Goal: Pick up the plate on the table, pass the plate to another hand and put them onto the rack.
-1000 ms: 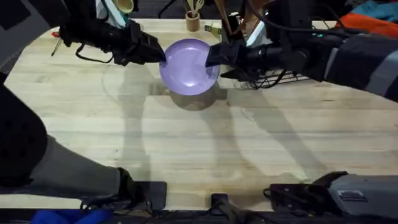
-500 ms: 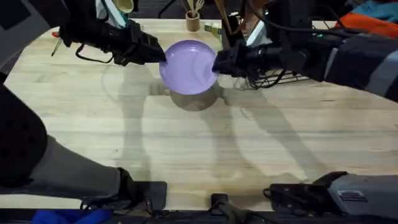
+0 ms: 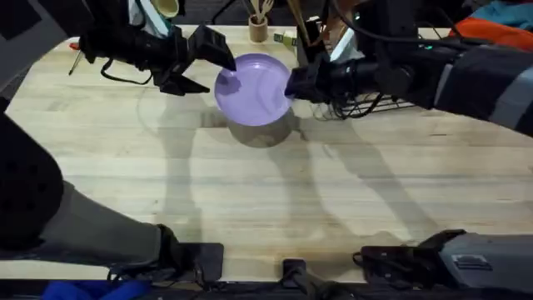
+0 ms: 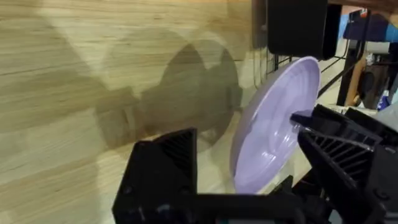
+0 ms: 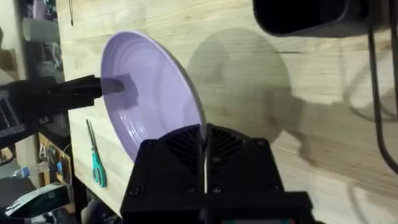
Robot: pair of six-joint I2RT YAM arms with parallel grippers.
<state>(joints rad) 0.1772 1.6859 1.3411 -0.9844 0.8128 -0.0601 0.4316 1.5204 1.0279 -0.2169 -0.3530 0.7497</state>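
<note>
The lavender plate [image 3: 254, 87] hangs tilted on edge above the table [image 3: 250, 192], near its far side. My right gripper [image 3: 291, 83] is shut on the plate's right rim, and its fingers pinch that rim [image 5: 202, 140] in the right wrist view. My left gripper [image 3: 218, 75] stands open at the plate's left rim, one finger on each side of it. The plate [image 4: 273, 124] sits between those spread fingers. The black wire rack [image 3: 371, 104] lies just right of the plate, largely hidden under the right arm, with its black caddy [image 5: 298, 15] close by.
A wooden utensil holder [image 3: 258, 29] stands at the far edge behind the plate. Teal-handled scissors [image 5: 96, 165] lie on the table's far left. The near half of the table is bare wood, and the arm bases sit along the bottom edge.
My left gripper has opened and let go of the plate's left rim. The right gripper settled on the right rim and holds it. The plate has hardly moved.
</note>
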